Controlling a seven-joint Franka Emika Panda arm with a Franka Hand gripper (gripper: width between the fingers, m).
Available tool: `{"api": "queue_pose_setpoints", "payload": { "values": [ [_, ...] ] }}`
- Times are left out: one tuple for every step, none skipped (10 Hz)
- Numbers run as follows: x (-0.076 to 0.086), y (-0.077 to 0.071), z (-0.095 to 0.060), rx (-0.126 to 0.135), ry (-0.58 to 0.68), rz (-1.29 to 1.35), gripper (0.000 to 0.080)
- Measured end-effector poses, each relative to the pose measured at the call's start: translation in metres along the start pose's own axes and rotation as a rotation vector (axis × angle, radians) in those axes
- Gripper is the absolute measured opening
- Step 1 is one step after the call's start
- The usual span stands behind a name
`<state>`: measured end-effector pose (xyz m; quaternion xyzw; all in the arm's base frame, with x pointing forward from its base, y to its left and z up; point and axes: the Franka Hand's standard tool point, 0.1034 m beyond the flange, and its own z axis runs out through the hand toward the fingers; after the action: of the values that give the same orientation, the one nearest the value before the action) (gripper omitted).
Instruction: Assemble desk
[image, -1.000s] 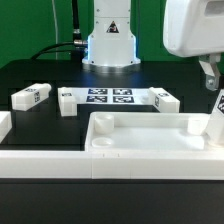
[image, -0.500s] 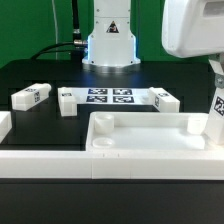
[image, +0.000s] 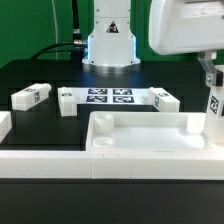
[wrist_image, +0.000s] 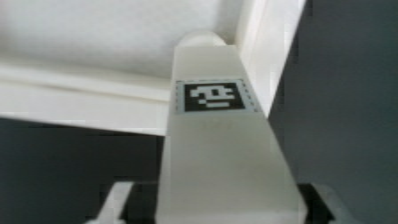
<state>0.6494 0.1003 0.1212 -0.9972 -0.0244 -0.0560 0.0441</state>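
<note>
The white desk top (image: 140, 150) lies rim-up at the front, with sockets in its corners. My gripper (image: 209, 74) is at the exterior view's right, shut on a white tagged leg (image: 214, 108) that hangs upright over the top's near right corner. In the wrist view the leg (wrist_image: 217, 140) runs out from between my fingers (wrist_image: 121, 202), and its tip is over a corner of the desk top (wrist_image: 98, 50). Whether the leg touches the top I cannot tell. Three more legs lie on the black table: one at the left (image: 32, 96), one beside it (image: 66, 101) and one at the right (image: 165, 99).
The marker board (image: 110, 97) lies flat between the loose legs, in front of the robot base (image: 110, 45). A white part (image: 4, 125) shows at the left edge. A long white rail (image: 45, 163) lies along the front.
The arm has shifted toward the exterior view's left, carrying the leg a little left over the desk top's right corner. The loose legs have not moved.
</note>
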Motion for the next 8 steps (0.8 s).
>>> {"api": "queue_pose_setpoints", "payload": {
  "values": [
    [-0.0006, 0.0026, 0.0001, 0.002, 0.018, 0.087, 0.0291],
    [-0.0009, 0.0039, 0.0, 0.003, 0.029, 0.143, 0.0291],
    [-0.0007, 0.0055, -0.0001, 0.002, 0.029, 0.206, 0.0291],
    [-0.0006, 0.0061, -0.0001, 0.002, 0.03, 0.245, 0.0291],
    [-0.0005, 0.008, -0.0002, 0.002, 0.03, 0.323, 0.0291],
    [-0.0005, 0.009, -0.0002, 0.002, 0.03, 0.374, 0.0291],
    [-0.0004, 0.0095, -0.0002, 0.002, 0.03, 0.396, 0.0291],
    [-0.0007, 0.0102, -0.0001, 0.003, 0.029, 0.479, 0.0291]
  ]
}}
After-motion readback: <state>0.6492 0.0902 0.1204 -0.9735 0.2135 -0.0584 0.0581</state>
